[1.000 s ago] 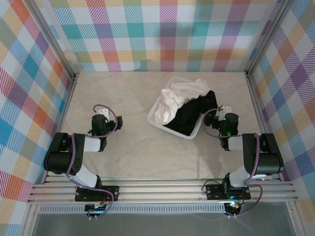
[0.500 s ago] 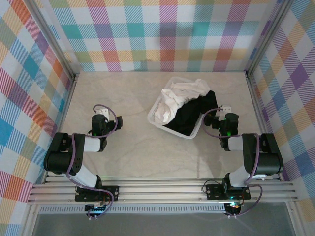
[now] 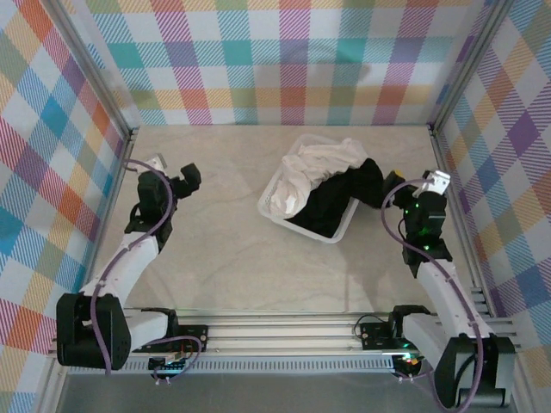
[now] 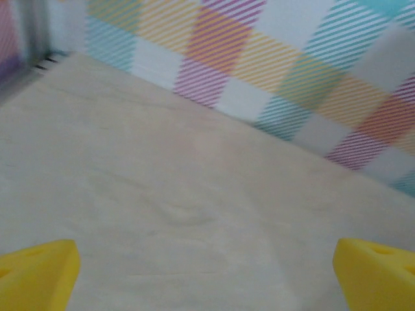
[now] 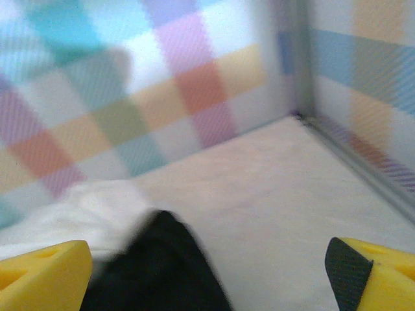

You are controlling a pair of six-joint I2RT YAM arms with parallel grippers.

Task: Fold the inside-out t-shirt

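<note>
Top view: the t-shirt (image 3: 314, 163) lies bunched in the basket (image 3: 297, 225), its full outline hidden where it meets the black garment (image 3: 331, 202); sleeves and collar cannot be told apart. The basket's inside is hidden under the cloth. Right wrist view: blur softens both garments; the bottom edge cuts off the black one, the left edge the white one. The 2 fingertips of the right gripper (image 5: 207, 275) and of the left gripper (image 4: 207, 275) are cropped at the lower corners.

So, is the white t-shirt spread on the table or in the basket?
In the basket: the t-shirt lies bunched beside the black garment.
</note>
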